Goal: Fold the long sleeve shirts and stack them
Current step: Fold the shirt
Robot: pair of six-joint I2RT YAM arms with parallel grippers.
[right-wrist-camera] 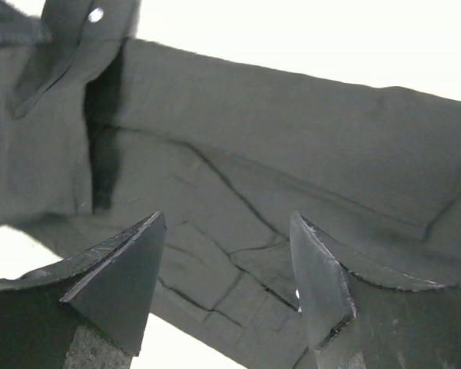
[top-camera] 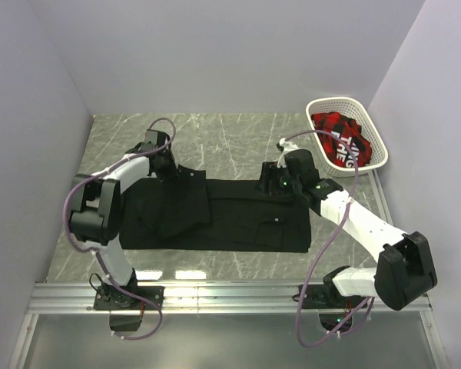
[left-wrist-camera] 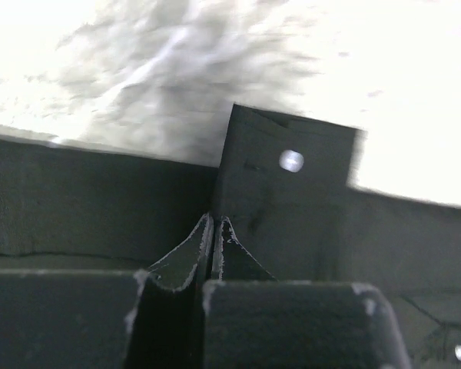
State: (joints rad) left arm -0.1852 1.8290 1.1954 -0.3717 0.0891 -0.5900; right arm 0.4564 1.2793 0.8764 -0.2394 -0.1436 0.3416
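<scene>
You have one black long sleeve shirt (top-camera: 238,219) on one grey table (top-camera: 238,138), one white basket (top-camera: 342,101) at two o'clock, and one red checked bundle (top-camera: 332,125) in it. You run two arms (top-camera: 100,207), so two grippers: the left gripper (top-camera: 166,164) at the shirt's ten o'clock, the right gripper (top-camera: 270,182) at its two o'clock. Your left wrist view shows two white buttons (left-wrist-camera: 291,160), your right wrist view two

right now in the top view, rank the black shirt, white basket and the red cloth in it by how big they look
1. black shirt, clearly largest
2. white basket
3. red cloth, lying inside the basket
</scene>
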